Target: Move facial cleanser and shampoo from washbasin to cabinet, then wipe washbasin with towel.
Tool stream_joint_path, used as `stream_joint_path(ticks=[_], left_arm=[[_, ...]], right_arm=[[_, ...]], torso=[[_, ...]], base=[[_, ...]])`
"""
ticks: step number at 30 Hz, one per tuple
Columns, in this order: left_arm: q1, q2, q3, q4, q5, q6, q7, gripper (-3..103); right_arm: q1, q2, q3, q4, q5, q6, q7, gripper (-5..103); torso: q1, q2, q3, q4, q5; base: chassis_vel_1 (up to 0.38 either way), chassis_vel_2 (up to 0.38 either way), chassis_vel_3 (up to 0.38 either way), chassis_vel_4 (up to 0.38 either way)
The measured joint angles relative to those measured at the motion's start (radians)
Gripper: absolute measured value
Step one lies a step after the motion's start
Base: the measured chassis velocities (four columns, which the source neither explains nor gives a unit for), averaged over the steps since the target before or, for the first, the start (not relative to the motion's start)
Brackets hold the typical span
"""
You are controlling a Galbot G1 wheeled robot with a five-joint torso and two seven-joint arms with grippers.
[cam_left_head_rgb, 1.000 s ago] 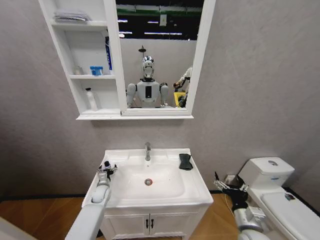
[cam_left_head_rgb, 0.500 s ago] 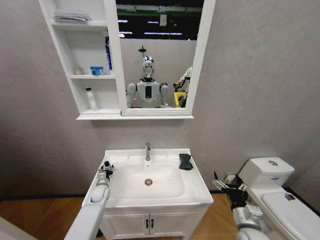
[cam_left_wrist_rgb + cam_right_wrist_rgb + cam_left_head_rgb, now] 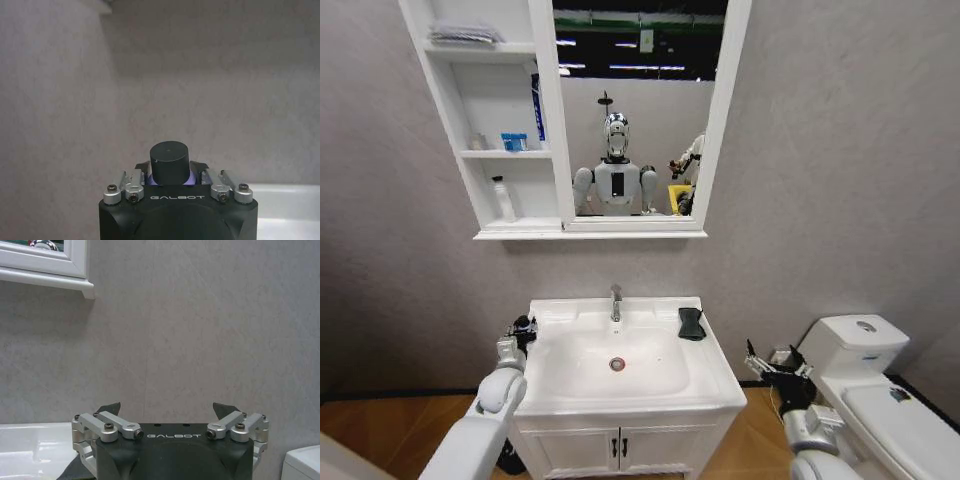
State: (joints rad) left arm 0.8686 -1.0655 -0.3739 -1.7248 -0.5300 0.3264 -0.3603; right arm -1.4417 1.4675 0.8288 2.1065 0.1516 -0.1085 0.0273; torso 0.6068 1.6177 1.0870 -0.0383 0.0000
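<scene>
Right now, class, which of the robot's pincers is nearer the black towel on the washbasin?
Right. The right pincer hangs just off the washbasin's right edge, the side where the towel lies. The left pincer is at the opposite, left edge, across the bowl.

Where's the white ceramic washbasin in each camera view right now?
Head view: white ceramic washbasin, lower centre.
Left wrist view: its rim, beside the left gripper holding a black-capped bottle.
Right wrist view: its rim, beside the right gripper.
Shared landmark: grey wall behind it.

Grey wall (image 3: 820, 150), wooden floor (image 3: 410, 435) (white toilet (image 3: 865, 385) alongside).
</scene>
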Motion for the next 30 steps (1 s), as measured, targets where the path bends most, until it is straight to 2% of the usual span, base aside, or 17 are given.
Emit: stream_joint_path(ticks=[1, 3, 4, 6, 7, 8, 10, 11, 12, 13, 14, 17, 19, 21, 23, 25, 30], left_arm=[[0.000, 0.000, 0.000, 0.000, 0.000, 0.000, 0.000, 43], [-0.032, 0.074, 0.011, -0.113, -0.103, 0.091, -0.046, 43], [-0.032, 0.074, 0.011, -0.113, -0.103, 0.091, -0.046, 43], [-0.090, 0.208, 0.014, -0.217, -0.273, 0.214, -0.106, 43], [-0.090, 0.208, 0.014, -0.217, -0.273, 0.214, -0.106, 43], [-0.137, 0.280, 0.014, -0.248, -0.366, 0.265, -0.132, 43], [-0.216, 0.364, 0.020, -0.269, -0.498, 0.322, -0.159, 43], [-0.216, 0.364, 0.020, -0.269, -0.498, 0.322, -0.159, 43], [-0.273, 0.401, 0.028, -0.273, -0.573, 0.355, -0.172, 43], [-0.295, 0.412, 0.032, -0.274, -0.596, 0.367, -0.174, 43], [-0.391, 0.446, 0.057, -0.269, -0.668, 0.400, -0.179, 43], [-0.489, 0.463, 0.094, -0.255, -0.720, 0.412, -0.186, 43], [-0.732, 0.462, 0.237, -0.188, -0.809, 0.420, -0.205, 43], [-0.884, 0.433, 0.330, -0.112, -0.818, 0.420, -0.204, 43], [-0.945, 0.413, 0.370, -0.065, -0.812, 0.420, -0.196, 43], [-1.048, 0.359, 0.444, 0.063, -0.755, 0.419, -0.154, 43], [-1.103, 0.311, 0.482, 0.176, -0.670, 0.409, -0.086, 43]], right_arm=[[0.000, 0.000, 0.000, 0.000, 0.000, 0.000, 0.000, 100], [-0.004, -0.001, 0.004, -0.003, 0.000, 0.004, 0.000, 100], [-0.004, -0.001, 0.004, -0.003, 0.000, 0.004, 0.000, 100], [-0.006, 0.001, 0.008, -0.007, 0.000, 0.008, 0.000, 100], [-0.006, 0.001, 0.008, -0.007, 0.000, 0.008, 0.000, 100], [-0.006, 0.004, 0.008, -0.010, 0.000, 0.010, -0.001, 100], [-0.006, 0.008, 0.007, -0.013, -0.001, 0.012, -0.001, 100], [-0.006, 0.008, 0.007, -0.013, -0.001, 0.012, -0.001, 100], [-0.006, 0.010, 0.004, -0.013, -0.002, 0.012, -0.002, 100], [-0.005, 0.011, 0.004, -0.013, -0.003, 0.012, -0.002, 100], [-0.005, 0.012, 0.002, -0.011, -0.003, 0.011, -0.002, 100], [-0.004, 0.012, 0.002, -0.008, -0.003, 0.010, -0.002, 100], [-0.002, 0.007, 0.002, -0.004, -0.003, 0.007, -0.003, 100], [0.000, 0.004, 0.003, 0.000, -0.002, 0.004, -0.003, 100], [0.001, 0.004, 0.004, 0.002, -0.001, 0.002, -0.003, 100], [-0.001, 0.003, 0.009, 0.004, 0.003, 0.001, -0.003, 100], [-0.013, 0.000, 0.020, 0.007, 0.013, 0.004, -0.003, 100]], torso=[[0.000, 0.000, 0.000, 0.0000, 0.0000], [0.000, 0.000, 0.000, -0.0003, 0.0000], [0.000, 0.000, 0.000, -0.0003, 0.0000], [0.000, 0.000, 0.000, -0.0002, -0.0003], [0.000, 0.000, 0.000, -0.0002, -0.0003], [0.000, 0.000, 0.000, 0.0001, 0.0001], [0.000, 0.000, 0.000, 0.0001, 0.0000], [0.000, 0.000, 0.000, 0.0001, 0.0000], [0.000, 0.000, 0.000, 0.0001, -0.0004], [0.000, 0.000, 0.000, 0.0002, -0.0004], [0.000, 0.000, 0.000, 0.0003, -0.0002], [0.000, 0.000, 0.000, 0.0003, 0.0000], [0.000, 0.000, 0.000, 0.0000, 0.0000], [0.000, 0.000, 0.000, -0.0003, 0.0003], [0.000, 0.000, 0.000, -0.0003, 0.0006], [0.000, 0.000, 0.000, -0.0004, -0.0001], [0.000, 0.000, 0.000, -0.0001, -0.0001]], base=[[0.000, 0.000, 0.000, 0.000], [0.000, 0.000, 0.000, 0.000], [0.000, 0.000, 0.000, 0.000], [0.000, 0.000, 0.000, 0.000], [0.000, 0.000, 0.000, 0.000], [0.000, 0.000, 0.000, 0.000], [0.000, 0.000, 0.000, 0.000], [0.000, 0.000, 0.000, 0.000], [0.000, 0.000, 0.000, 0.000], [0.000, 0.000, 0.000, 0.000], [0.000, 0.000, 0.000, 0.000], [0.000, 0.000, 0.000, 0.000], [0.000, 0.000, 0.000, 0.000], [0.000, 0.000, 0.000, 0.000], [0.000, 0.000, 0.000, 0.000], [0.000, 0.000, 0.000, 0.000], [0.000, 0.000, 0.000, 0.000]])
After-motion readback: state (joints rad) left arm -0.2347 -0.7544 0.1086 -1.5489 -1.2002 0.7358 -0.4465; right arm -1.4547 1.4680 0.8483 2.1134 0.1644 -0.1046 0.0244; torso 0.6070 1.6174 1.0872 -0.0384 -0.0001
